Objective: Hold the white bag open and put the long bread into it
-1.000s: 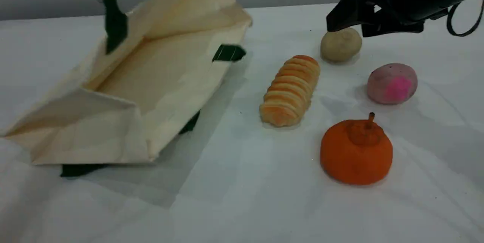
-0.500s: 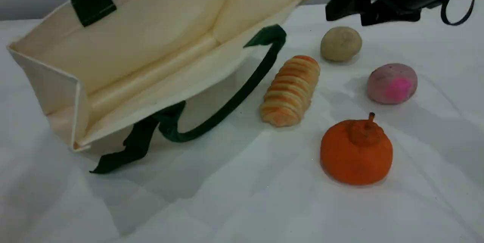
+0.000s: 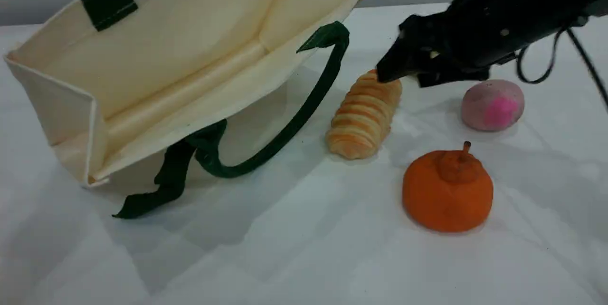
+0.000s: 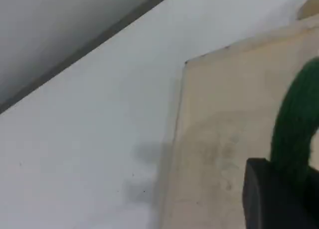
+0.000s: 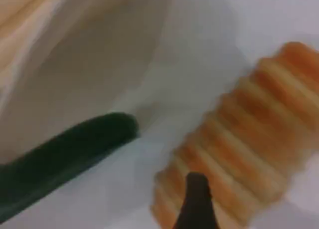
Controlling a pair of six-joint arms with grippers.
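Note:
The white bag (image 3: 180, 58) is tipped on its side at the left of the scene view, its mouth gaping toward the camera. One green rope handle (image 3: 285, 129) trails onto the table. The other handle (image 4: 296, 124) rises against my left gripper (image 4: 279, 194), which is shut on it; that gripper is outside the scene view. The long bread (image 3: 363, 117), golden and ridged, lies right of the bag. My right gripper (image 3: 403, 70) hangs open just over the bread's far end, its fingertip (image 5: 197, 199) above the loaf (image 5: 249, 139).
An orange pumpkin-shaped item (image 3: 447, 191) sits in front of the bread to the right. A pink-purple round item (image 3: 492, 104) lies at the right, under the right arm's cable. The trailing handle loop lies between bag and bread.
The bag swung up and its mouth opened wide toward the camera. My right gripper dropped down and left, from above the beige bun to the bread's far end, now hiding the bun.

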